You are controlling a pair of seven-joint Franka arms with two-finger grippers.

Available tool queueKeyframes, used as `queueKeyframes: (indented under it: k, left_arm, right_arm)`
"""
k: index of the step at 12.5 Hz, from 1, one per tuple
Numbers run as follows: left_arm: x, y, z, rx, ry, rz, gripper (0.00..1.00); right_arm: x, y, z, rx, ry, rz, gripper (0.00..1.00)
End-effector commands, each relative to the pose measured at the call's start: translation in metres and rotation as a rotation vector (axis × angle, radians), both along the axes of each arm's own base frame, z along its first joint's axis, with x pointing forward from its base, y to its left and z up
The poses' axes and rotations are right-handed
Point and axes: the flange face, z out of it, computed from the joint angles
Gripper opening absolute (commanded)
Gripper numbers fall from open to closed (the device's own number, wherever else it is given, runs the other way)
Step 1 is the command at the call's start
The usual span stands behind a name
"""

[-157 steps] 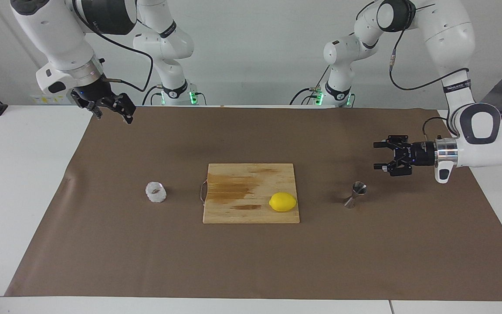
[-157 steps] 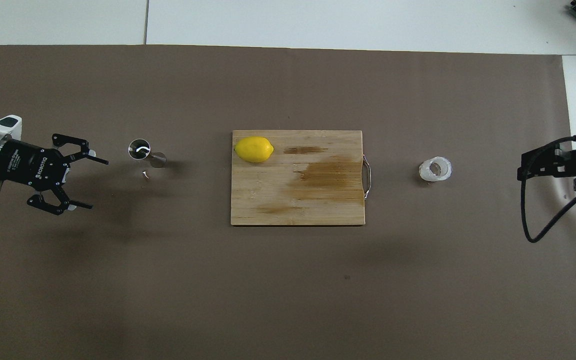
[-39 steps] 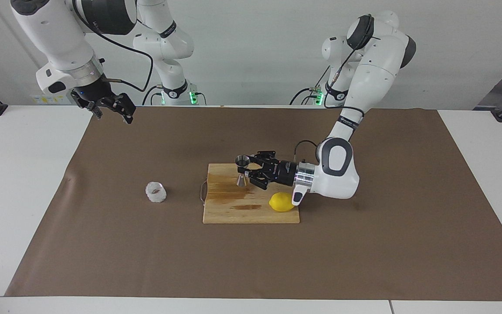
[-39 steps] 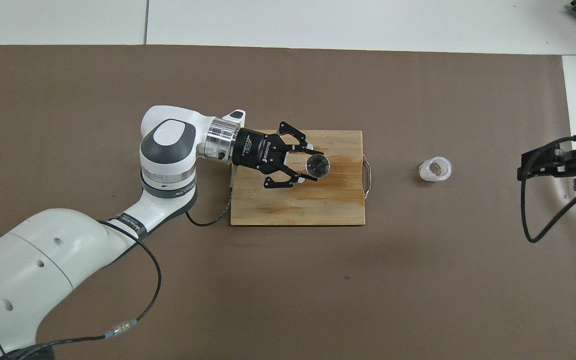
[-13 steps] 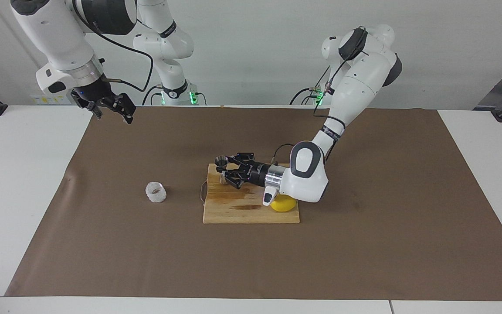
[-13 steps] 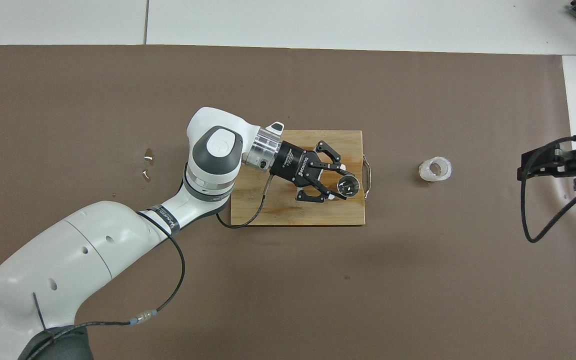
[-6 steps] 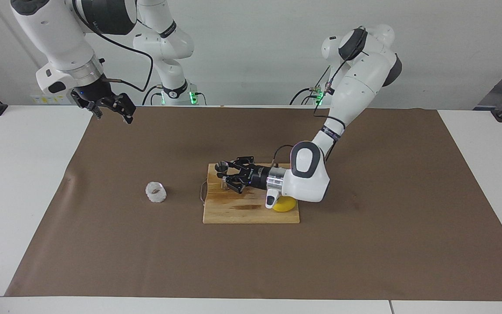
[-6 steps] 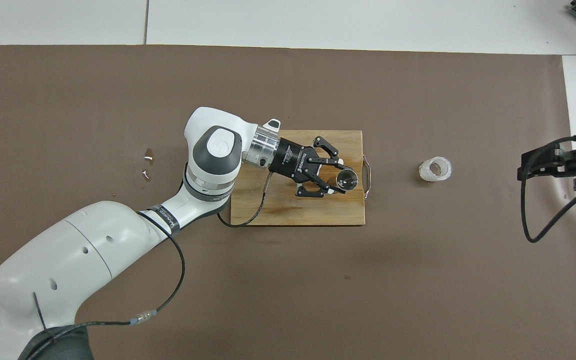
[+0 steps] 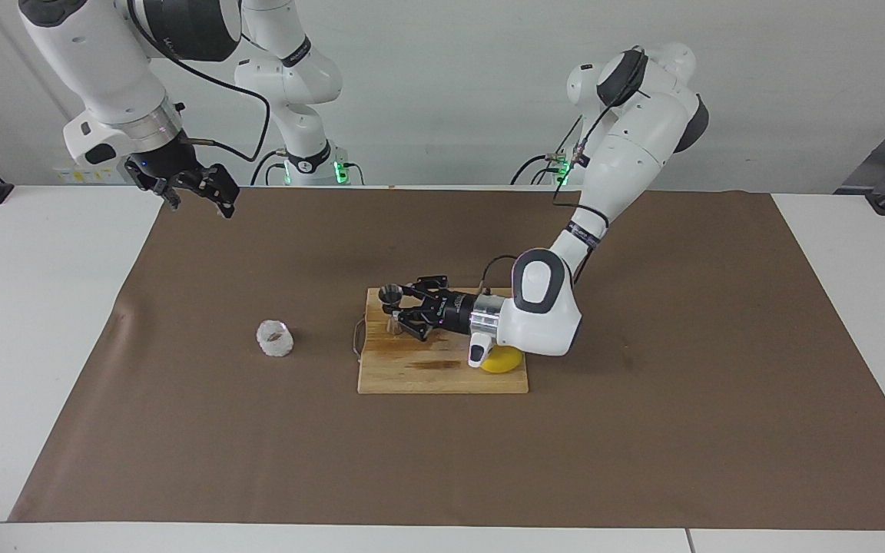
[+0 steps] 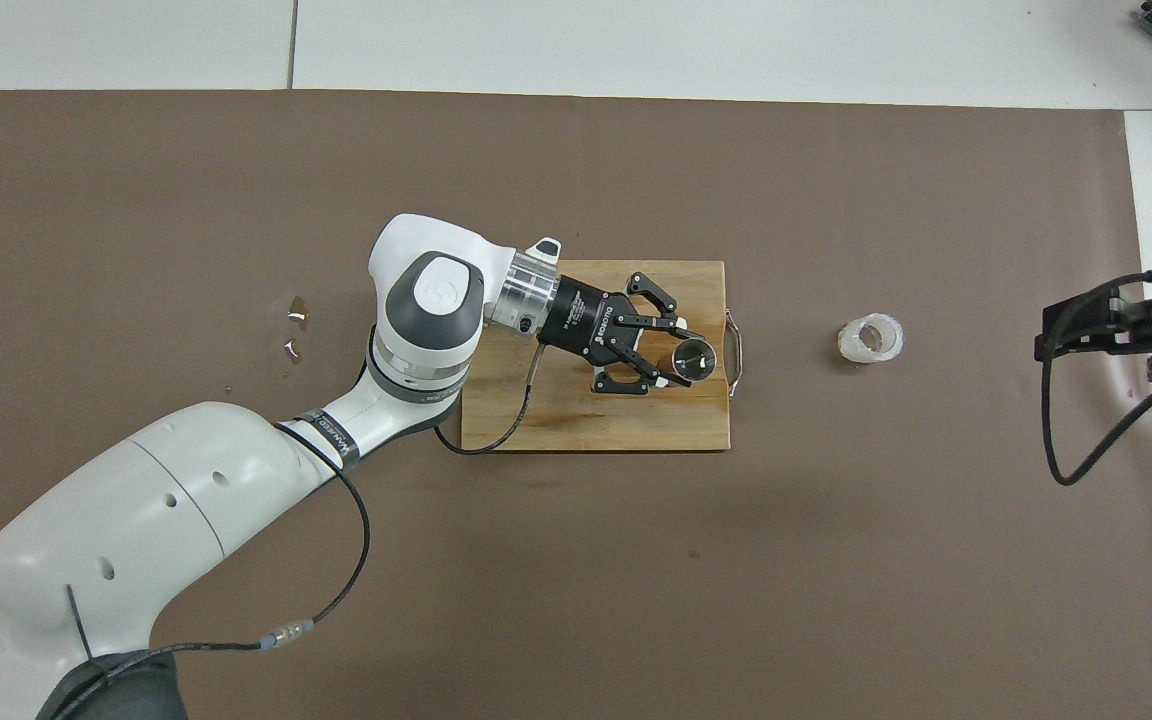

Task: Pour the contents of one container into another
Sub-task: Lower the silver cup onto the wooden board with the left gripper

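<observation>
Over the wooden cutting board (image 9: 442, 369), at its handle end, your left gripper (image 9: 395, 311) is pinching the steel jigger (image 9: 391, 296) at its waist and holding it upright, mouth up. Whether the jigger's foot is touching the board I cannot tell. Your glass cup (image 9: 275, 338) is sitting on the brown mat (image 9: 642, 461) beside the board's handle, toward the right arm's end. A lemon (image 9: 505, 361) is peeking out under the left wrist. Your right gripper (image 9: 200, 188) is waiting, fingers spread, above the mat's edge.
</observation>
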Motion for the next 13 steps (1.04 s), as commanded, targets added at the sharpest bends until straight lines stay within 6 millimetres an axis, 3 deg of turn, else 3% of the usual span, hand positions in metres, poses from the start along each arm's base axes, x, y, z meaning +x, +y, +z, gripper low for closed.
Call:
queueKeyframes:
  k: [1, 10, 13]
  left_arm:
    - [0.0037, -0.0062, 0.0007, 0.009, -0.007, 0.002, 0.41]
    - [0.0019, -0.0084, 0.0004, 0.008, -0.006, -0.002, 0.57]
    - [0.0015, -0.0092, 0.0004, 0.008, -0.005, -0.001, 0.70]
  right_arm:
    - [-0.0005, -0.0008, 0.0007, 0.020, -0.008, 0.009, 1.00]
    - [-0.0005, -0.0008, 0.0007, 0.020, -0.008, 0.009, 1.00]
    - [-0.0007, -0.0008, 0.0006, 0.020, -0.007, 0.009, 1.00]
